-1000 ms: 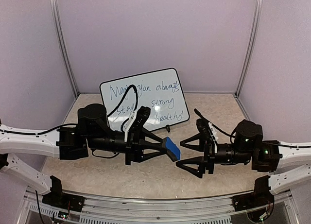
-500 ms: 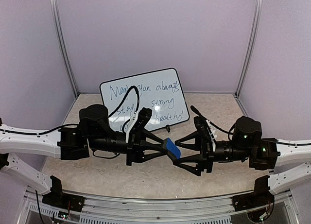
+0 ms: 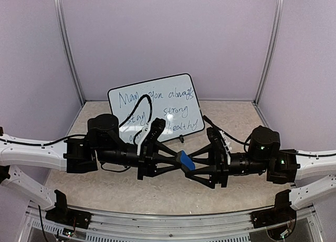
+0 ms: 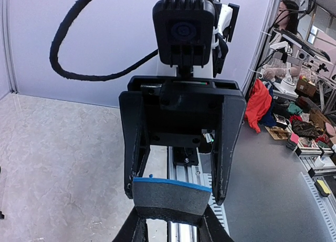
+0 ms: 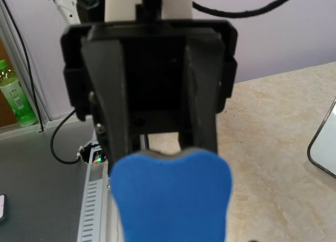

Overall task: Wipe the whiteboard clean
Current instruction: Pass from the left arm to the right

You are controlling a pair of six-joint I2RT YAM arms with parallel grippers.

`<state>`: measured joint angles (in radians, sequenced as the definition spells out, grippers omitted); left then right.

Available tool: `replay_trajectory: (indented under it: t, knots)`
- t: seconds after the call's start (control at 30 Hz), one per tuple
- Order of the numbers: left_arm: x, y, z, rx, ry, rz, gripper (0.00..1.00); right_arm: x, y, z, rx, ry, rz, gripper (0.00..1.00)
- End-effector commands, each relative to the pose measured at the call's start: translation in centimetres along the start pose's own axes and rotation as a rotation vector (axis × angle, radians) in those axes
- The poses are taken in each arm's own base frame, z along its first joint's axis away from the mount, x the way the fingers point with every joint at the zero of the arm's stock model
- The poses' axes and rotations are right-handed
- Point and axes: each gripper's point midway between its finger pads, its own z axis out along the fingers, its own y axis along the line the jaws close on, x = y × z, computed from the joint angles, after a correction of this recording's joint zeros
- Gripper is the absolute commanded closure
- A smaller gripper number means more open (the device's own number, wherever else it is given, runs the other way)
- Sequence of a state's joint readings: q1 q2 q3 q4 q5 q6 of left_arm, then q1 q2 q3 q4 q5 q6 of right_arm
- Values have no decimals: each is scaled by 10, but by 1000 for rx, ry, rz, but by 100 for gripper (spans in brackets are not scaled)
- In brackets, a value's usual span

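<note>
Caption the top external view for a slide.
Left gripper presents the blue eraser inside the open right gripper; handwriting covers the whiteboard behind.

The top camera sits high on the near side of the eraser (image 3: 185, 161), looking down across the tabletop (image 3: 236, 124). Each wrist camera faces that eraser closely from opposite sides; all three views share it.

One whiteboard (image 3: 176, 97), one eraser (image 3: 185, 161), two arms (image 3: 31, 153) (image 3: 315, 160)
</note>
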<state>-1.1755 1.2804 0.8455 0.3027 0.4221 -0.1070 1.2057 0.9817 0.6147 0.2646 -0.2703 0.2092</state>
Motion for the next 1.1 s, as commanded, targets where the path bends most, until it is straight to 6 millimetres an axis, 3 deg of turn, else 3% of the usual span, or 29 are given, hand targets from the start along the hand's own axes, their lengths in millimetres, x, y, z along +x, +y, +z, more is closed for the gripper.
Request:
replay_trajectory:
  t: [0.0,0.67,0.9,1.07]
  knots:
    - [7,-5,1,19,13,-3,74,-20,4,-6,-15,-71,-19,41]
    - [1,-7,-3,18,-10,0,73,-6,0,2,-7,-25,-6,49]
    - [2,-8,-3,22,-11,1,73,-4,0,2,-12,-26,-5,57]
    - [1,-7,-3,14,-15,2,73,-3,2,1,-20,-25,-4,73]
